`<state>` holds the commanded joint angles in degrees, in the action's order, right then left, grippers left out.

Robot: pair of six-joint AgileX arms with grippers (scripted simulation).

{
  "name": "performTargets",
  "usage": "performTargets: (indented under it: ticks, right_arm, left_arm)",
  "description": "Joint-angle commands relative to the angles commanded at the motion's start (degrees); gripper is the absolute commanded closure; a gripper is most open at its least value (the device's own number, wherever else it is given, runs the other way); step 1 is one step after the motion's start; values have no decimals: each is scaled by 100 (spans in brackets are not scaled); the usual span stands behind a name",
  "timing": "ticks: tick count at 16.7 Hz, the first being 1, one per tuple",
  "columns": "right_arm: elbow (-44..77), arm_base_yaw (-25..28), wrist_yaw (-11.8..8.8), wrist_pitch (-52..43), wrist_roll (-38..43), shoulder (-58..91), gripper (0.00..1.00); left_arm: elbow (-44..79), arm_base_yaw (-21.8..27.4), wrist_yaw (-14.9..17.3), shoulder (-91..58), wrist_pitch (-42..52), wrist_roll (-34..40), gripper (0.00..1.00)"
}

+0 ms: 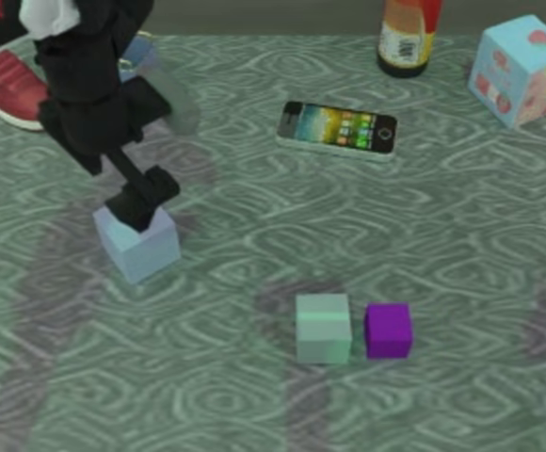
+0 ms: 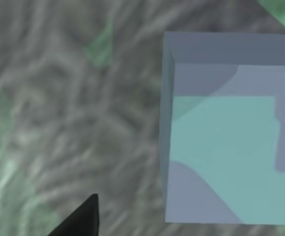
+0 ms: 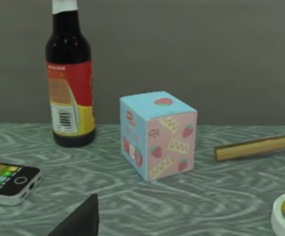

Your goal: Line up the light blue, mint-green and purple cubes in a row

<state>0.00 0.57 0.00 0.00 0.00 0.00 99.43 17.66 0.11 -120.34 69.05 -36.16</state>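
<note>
1. The left gripper (image 1: pixel 141 209) is hanging directly over the light blue cube (image 1: pixel 139 247) in the left-middle of the top view, its dark tip overlapping the cube's upper edge.
2. I cannot tell whether it is spread or pinching the cube; the left wrist view is showing only one dark fingertip (image 2: pixel 81 219) beside the cube's face (image 2: pixel 231 142).
3. The mint-green cube (image 1: pixel 323 327) is sitting in the lower centre of the top view, with the purple cube (image 1: pixel 388 330) just beside it on its right, a narrow gap showing between them.
4. The light blue cube is lying well apart from that pair, up and to the left.
5. A smartphone (image 1: pixel 337 128), a sauce bottle (image 1: pixel 409 36) and a strawberry-print carton (image 1: pixel 522 71) are standing along the upper part of the patterned table (image 1: pixel 461 217), and a red shoe (image 1: pixel 9 87) is lying at the upper left.
6. The right arm is out of the top view; its wrist camera is facing the bottle, carton and phone.
</note>
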Motion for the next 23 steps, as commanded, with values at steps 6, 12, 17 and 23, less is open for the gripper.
performTargets:
  ticks: [6,12,17,23]
  right_arm:
    - [0,0,0,0,0,0,0]
    - [0,0,0,0,0,0,0]
    - [0,0,0,0,0,0,0]
    - [0,0,0,0,0,0,0]
  left_arm:
    - [-797,14,5,-357,-1206,-14,0]
    - [-1200,17,6,-566,-1763,-21,0]
    - [-1200,17,6,-566,-1763,-21,30]
    - [-1200,17,6,-566,-1763,-21,75]
